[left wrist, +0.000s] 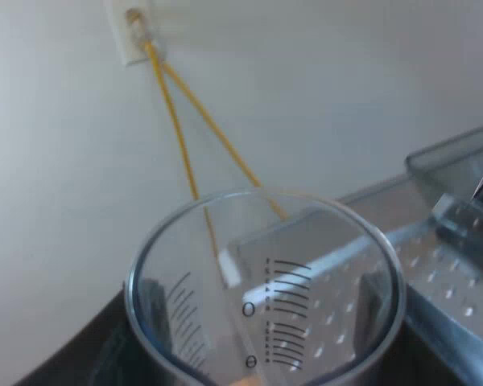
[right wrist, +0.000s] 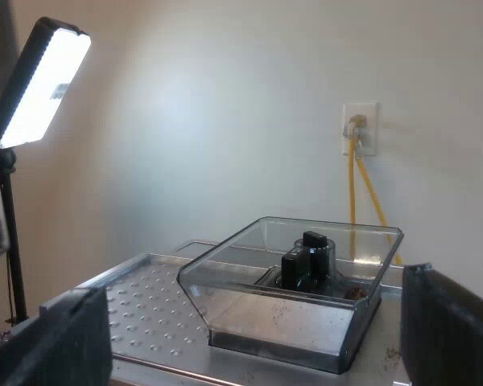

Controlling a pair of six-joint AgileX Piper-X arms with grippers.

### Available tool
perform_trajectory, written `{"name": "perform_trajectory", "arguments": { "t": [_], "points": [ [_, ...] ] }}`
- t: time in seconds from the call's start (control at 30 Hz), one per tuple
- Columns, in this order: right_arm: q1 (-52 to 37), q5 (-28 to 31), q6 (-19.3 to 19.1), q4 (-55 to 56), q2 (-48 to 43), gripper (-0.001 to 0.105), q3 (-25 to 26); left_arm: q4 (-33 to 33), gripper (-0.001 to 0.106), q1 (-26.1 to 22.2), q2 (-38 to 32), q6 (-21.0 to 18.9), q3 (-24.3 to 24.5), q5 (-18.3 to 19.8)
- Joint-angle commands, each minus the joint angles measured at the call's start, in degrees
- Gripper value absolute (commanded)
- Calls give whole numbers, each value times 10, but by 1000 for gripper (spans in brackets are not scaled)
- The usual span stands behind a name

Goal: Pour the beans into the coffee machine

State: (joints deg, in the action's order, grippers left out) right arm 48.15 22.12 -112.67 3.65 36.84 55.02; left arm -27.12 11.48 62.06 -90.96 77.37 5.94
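My left tool [left wrist: 262, 358] is clamped on the measuring glass [left wrist: 266, 281], which is held up to the left of the espresso machine's [left wrist: 451, 297] perforated top, away from the bean hopper [left wrist: 459, 161], while my right tool [right wrist: 262, 342], fingers [right wrist: 72, 338] spread wide and holding nothing, has that hopper at twelve o'clock, a few beans [right wrist: 356, 292] beside its black centre knob [right wrist: 310, 257].

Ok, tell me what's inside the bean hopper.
Inside the bean hopper a black part stands at the middle, and a few brown bits, likely beans, lie near it. Otherwise it looks nearly empty. The floor behind the black part is covered.
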Motion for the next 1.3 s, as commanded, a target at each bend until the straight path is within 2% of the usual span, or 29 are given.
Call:
{"name": "perform_trajectory", "arguments": {
  "t": [0.03, 0.23, 0.4, 0.47, 0.73, 1.03, 1.2, 1.3],
  "points": [
    [1, -5, -3, -8, -4, 78, 8, 9, 28, 21, 46, 0, 58, -12],
    [1, -31, -3, -8, -4, 78, 8, 9, 28, 32, 106, 0, 134, -15],
    [1, -36, -3, -8, -4, 78, 8, 9, 28, 35, 131, 0, 165, -15],
    [1, -36, -3, -8, -4, 78, 8, 9, 28, 35, 158, 0, 199, -15],
    [1, -36, -3, -8, -4, 78, 8, 9, 28, 35, 213, 0, 259, -15],
    [1, -36, -3, -8, -4, 78, 8, 9, 28, 61, 264, 0, 314, -15],
    [1, -36, -3, -8, -4, 78, 8, 17, 28, 88, 285, 0, 326, -15],
    [1, -36, -3, -8, -4, 78, 8, 17, 28, 103, 297, 18, 326, -17]
  ]
}}
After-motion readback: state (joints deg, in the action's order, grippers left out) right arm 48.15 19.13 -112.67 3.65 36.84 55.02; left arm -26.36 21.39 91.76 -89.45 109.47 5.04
